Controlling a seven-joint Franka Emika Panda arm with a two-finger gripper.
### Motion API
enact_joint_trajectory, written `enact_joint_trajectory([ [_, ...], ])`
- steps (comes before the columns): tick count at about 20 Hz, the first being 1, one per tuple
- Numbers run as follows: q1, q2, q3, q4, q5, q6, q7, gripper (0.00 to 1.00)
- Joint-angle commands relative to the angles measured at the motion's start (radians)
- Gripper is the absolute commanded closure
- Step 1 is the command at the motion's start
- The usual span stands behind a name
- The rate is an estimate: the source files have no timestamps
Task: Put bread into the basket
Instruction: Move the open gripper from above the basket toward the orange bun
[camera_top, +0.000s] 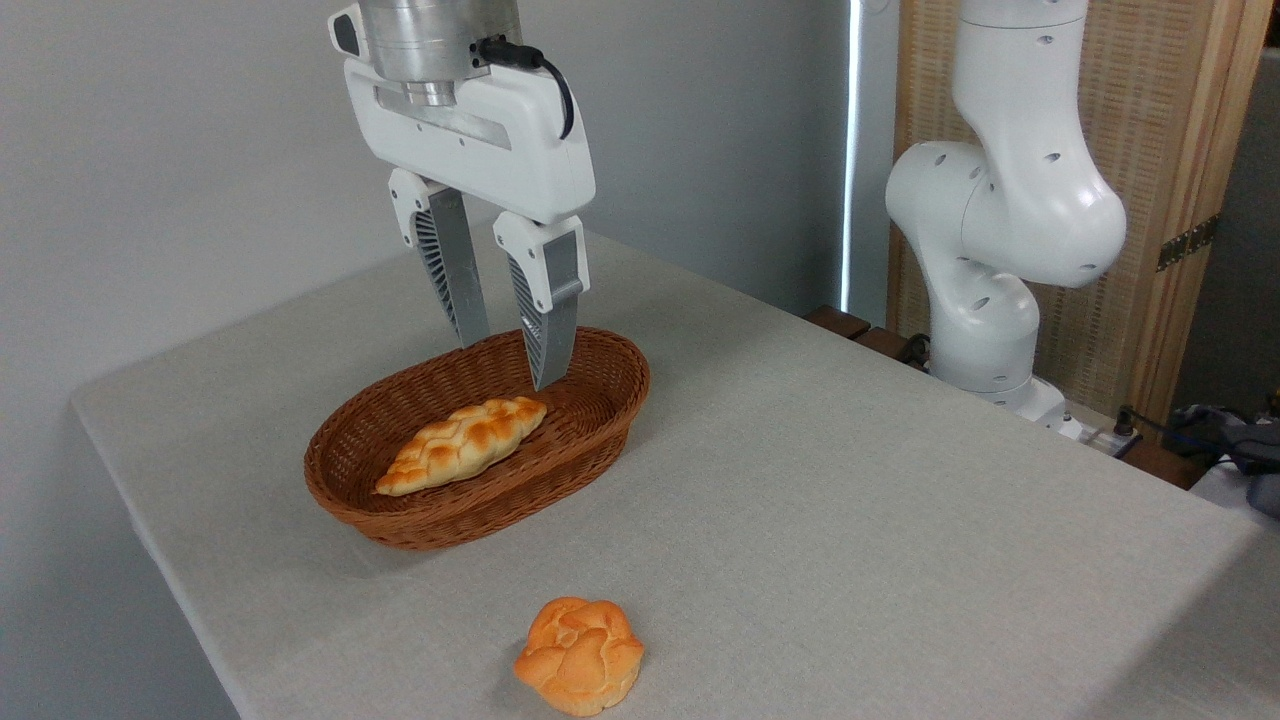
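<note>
The bread (580, 655), a small round knotted bun of glossy orange-gold, lies on the table near the front edge, well in front of the basket. The basket (420, 515) is a shallow oval of reddish-brown wicker in the middle left of the table. My gripper (510, 360) hangs high in front of the basket, fingers pointing down and apart, open with nothing between them. Its fingertips are well above the rim, above and in front of the loaf in the basket.
A long, paler braided loaf (462, 444) with toasted patches lies inside the basket. The arm's white base (985, 330) stands at the table's far right edge. The table (850, 500) has a grey cloth and drops off at left and front.
</note>
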Motion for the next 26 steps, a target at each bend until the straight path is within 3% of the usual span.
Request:
enact_joint_trajectory([
  [1,-0.004,-0.021,-0.007,-0.041,-0.004,0.01,0.005,0.0],
  [10,-0.002,-0.023,-0.003,-0.043,-0.005,0.023,0.005,0.0],
  [14,0.005,-0.064,0.023,-0.145,0.002,0.153,0.005,0.0],
  [18,0.009,-0.046,0.066,-0.194,0.042,0.234,0.005,0.0],
  [20,0.01,-0.046,0.071,-0.233,0.053,0.285,0.006,0.0],
  [23,0.012,-0.029,0.071,-0.283,0.116,0.349,0.006,0.0],
  [26,0.012,-0.012,0.071,-0.334,0.128,0.417,0.006,0.0],
])
